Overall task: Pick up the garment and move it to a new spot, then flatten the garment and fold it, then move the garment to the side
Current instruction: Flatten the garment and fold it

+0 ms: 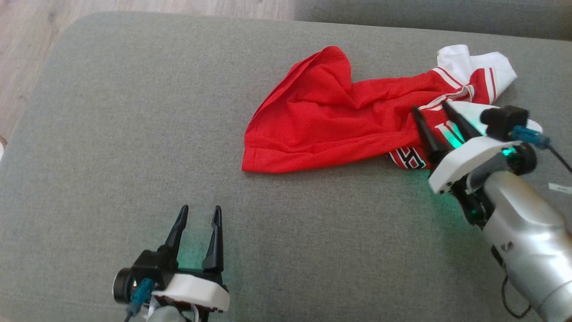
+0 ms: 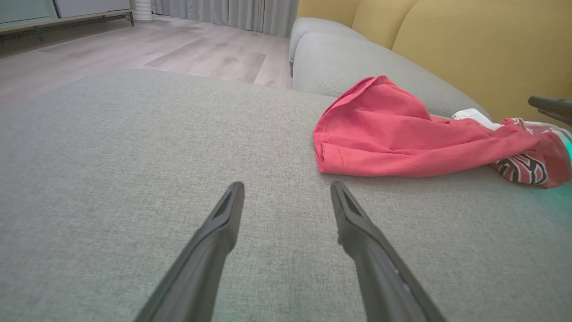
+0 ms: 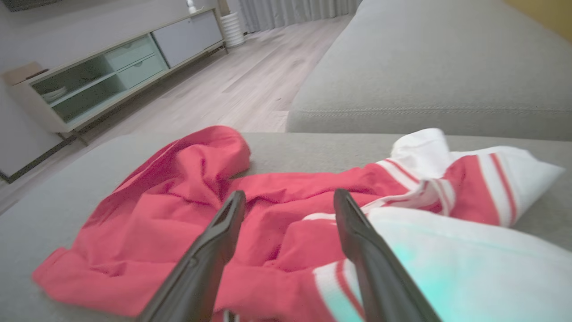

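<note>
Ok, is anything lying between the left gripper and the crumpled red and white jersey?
Nothing visible. Bare grey fabric cushion lies between the open left gripper and the near hem of the crumpled red and white jersey.

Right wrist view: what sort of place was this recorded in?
Probably a home living room: a grey sofa with yellow back cushions, a low cabinet against the wall, and a wood-look floor with curtains beyond.
</note>
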You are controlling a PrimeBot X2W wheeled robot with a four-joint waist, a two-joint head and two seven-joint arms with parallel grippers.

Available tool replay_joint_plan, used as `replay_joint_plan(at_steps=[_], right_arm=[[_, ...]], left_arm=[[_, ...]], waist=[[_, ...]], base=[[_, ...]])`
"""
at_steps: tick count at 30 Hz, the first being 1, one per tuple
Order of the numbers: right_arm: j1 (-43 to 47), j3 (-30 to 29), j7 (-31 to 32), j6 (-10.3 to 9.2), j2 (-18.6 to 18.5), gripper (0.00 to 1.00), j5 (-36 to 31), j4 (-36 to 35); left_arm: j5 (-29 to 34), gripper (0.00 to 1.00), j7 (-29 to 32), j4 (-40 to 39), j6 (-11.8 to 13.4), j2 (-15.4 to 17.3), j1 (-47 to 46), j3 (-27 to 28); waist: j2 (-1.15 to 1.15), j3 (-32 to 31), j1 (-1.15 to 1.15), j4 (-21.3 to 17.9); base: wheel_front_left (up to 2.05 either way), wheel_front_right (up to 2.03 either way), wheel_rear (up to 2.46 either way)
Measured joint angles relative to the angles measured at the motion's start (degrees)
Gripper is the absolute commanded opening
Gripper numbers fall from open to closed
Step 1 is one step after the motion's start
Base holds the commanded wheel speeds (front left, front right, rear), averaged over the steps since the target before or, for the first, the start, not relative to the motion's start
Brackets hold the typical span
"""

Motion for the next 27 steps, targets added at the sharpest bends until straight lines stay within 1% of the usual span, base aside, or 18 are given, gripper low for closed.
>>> replay_joint_plan(at_steps=[4, 9, 10, 14, 19, 20, 22, 24, 25, 26, 27], right_arm=[[-1.8, -6.3, -1.0, 0.0, 2.4, 1.0, -3.1, 7.2], [-3.6, -12.1, -1.4, 0.0, 5.0, 1.0, -7.6, 14.1], [-4.0, -14.6, -1.5, 0.0, 5.7, 1.0, -9.3, 16.1], [-3.9, -20.5, -1.5, 0.0, 6.2, 1.0, -13.0, 16.2], [-2.1, -25.6, -1.5, 0.0, 8.0, 1.0, -18.1, 16.2], [-1.7, -26.5, -1.5, 0.0, 8.4, 0.9, -19.2, 16.4], [-0.9, -28.0, -1.5, 0.0, 8.9, 0.63, -20.9, 16.8], [-0.4, -29.4, -1.5, 0.0, 9.4, 0.49, -22.5, 17.1], [-0.3, -30.1, -1.5, 0.0, 9.7, 0.37, -23.3, 17.1], [-0.2, -30.7, -1.5, 0.0, 9.8, 0.06, -24.1, 17.1], [-0.2, -31.5, -1.5, 0.0, 9.8, 0.0, -24.7, 17.1]], left_arm=[[0.0, 1.0, 0.0, 0.0, 0.0, 0.0, 0.0, -0.7], [0.0, 1.0, 0.0, 0.0, 0.0, 0.0, -0.1, -1.0], [0.0, 1.0, 0.0, 0.0, 0.0, 0.0, -0.1, -1.0], [-0.2, 1.0, 0.0, 0.0, 0.0, 0.0, -0.1, -1.0], [-0.2, 1.0, 0.0, 0.0, 0.0, 0.0, -0.1, -1.0], [-0.2, 1.0, 0.0, 0.0, 0.0, 0.0, -0.1, -1.0], [-0.2, 1.0, 0.0, 0.1, 0.0, 0.0, -0.1, -1.0], [-0.2, 1.0, 0.0, 0.1, 0.0, 0.0, -0.1, -1.0], [-0.2, 1.0, 0.0, 0.2, 0.0, 0.0, -0.1, -1.0], [-0.2, 1.0, 0.0, 0.2, 0.0, 0.0, -0.1, -1.0], [-0.2, 1.0, 0.0, 0.2, 0.0, 0.0, -0.1, -1.0]], waist=[[0.0, 0.5, 0.0, 0.3], [0.0, 0.9, 0.0, 0.7], [0.0, 0.9, 0.0, 0.9], [0.0, 0.8, 0.0, 0.9], [0.0, 0.6, 0.0, 0.3], [0.0, 0.7, 0.0, 0.2], [0.0, 0.7, 0.0, 0.1], [0.0, 0.8, 0.0, 0.0], [0.0, 0.9, 0.0, -0.1], [0.0, 0.9, 0.0, -0.1], [0.0, 0.9, 0.0, -0.1]], base=[[0.0, 0.0, 0.0], [0.0, 0.0, 0.0], [0.0, 0.0, 0.0], [0.0, 0.0, 0.0], [0.0, 0.0, 0.0], [0.0, 0.0, 0.0], [0.0, 0.0, 0.0], [0.0, 0.0, 0.0], [0.0, 0.0, 0.0], [0.0, 0.0, 0.0], [0.0, 0.0, 0.0]])
